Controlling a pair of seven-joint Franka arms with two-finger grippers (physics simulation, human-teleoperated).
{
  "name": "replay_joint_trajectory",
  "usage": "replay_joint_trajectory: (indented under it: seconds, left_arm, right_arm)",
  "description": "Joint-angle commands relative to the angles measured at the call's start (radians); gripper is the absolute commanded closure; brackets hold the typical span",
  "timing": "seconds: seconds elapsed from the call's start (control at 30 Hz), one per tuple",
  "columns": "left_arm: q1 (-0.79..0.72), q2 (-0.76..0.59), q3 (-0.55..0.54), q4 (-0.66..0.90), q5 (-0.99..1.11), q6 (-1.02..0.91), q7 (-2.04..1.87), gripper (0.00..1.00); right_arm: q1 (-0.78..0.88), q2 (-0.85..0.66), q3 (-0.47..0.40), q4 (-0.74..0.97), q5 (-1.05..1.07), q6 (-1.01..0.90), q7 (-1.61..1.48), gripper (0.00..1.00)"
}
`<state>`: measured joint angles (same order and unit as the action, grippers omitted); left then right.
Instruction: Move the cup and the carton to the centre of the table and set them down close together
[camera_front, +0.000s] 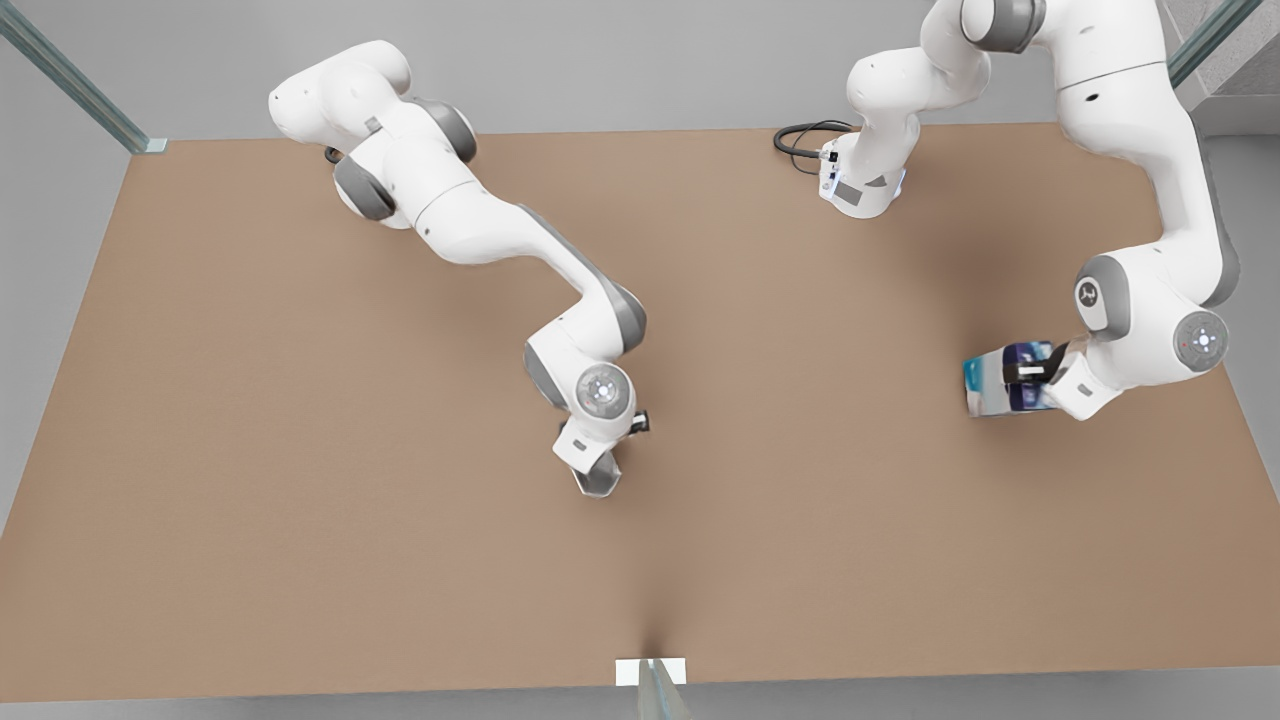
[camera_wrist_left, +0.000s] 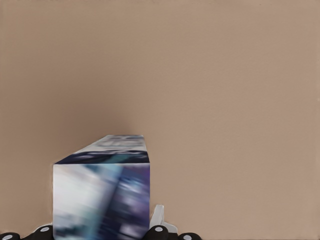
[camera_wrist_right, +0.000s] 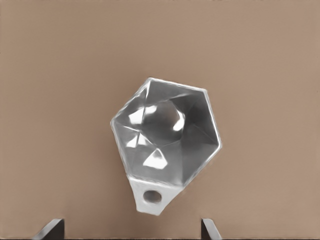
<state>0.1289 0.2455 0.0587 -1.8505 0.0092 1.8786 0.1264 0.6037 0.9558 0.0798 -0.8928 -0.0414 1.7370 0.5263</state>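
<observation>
Above the table (camera_front: 300, 450), cup (camera_wrist_right: 165, 140) interior bare.

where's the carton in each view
Front view: the carton is at the front view's right, in the left gripper.
Left wrist view: the carton is close up between that gripper's fingers.
Right wrist view: no carton here; the cup is.
Shared landmark: the brown table.
</observation>
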Motion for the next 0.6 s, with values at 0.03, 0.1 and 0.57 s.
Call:
replay_joint_trajectory:
  seconds: [0.03, 0.1, 0.57]
  left_arm:
    - [-0.058, -0.009, -0.011, 0.005, -0.044, -0.001, -0.086, 0.43]
    - [-0.159, -0.04, -0.026, 0.005, -0.058, -0.012, -0.453, 0.43]
    - [-0.489, 0.278, -0.499, 0.387, 0.189, -0.015, -2.078, 0.43]
  right_arm:
    - [-0.015, -0.066, -0.003, -0.005, 0.0, -0.06, 0.0, 0.0]
    - [-0.142, -0.27, -0.002, -0.101, 0.005, -0.152, -0.046, 0.0]
    - [-0.628, -0.911, 0.086, -0.756, 0.011, -0.151, -0.66, 0.0]
